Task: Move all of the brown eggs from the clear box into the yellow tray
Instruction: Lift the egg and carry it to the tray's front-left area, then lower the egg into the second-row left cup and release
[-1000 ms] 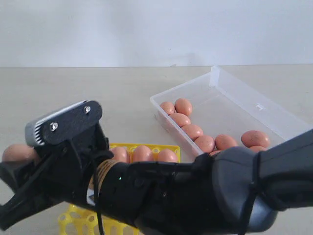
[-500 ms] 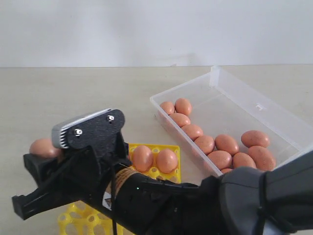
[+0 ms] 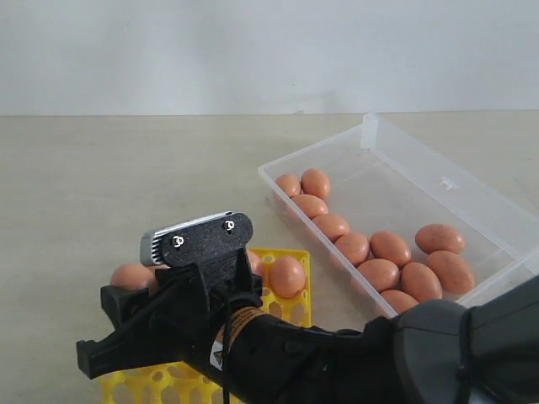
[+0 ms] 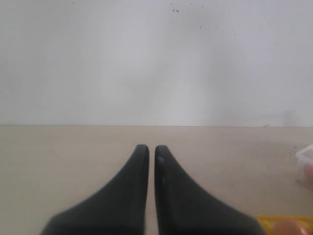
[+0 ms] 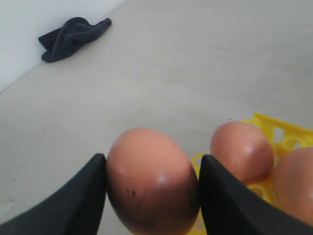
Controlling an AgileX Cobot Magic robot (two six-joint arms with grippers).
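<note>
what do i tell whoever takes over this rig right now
Right tool: shut on one brown speckled oval egg, held in the air beside the bright yellow plastic egg tray, not yet seated.
Left tool: shut, holding nothing.
Done: at least two seated eggs in the tray; the arm hides the rest of it.
Left: seat the held egg, then move the boxed eggs, about eleven, out of the clear rectangular plastic box.
</note>
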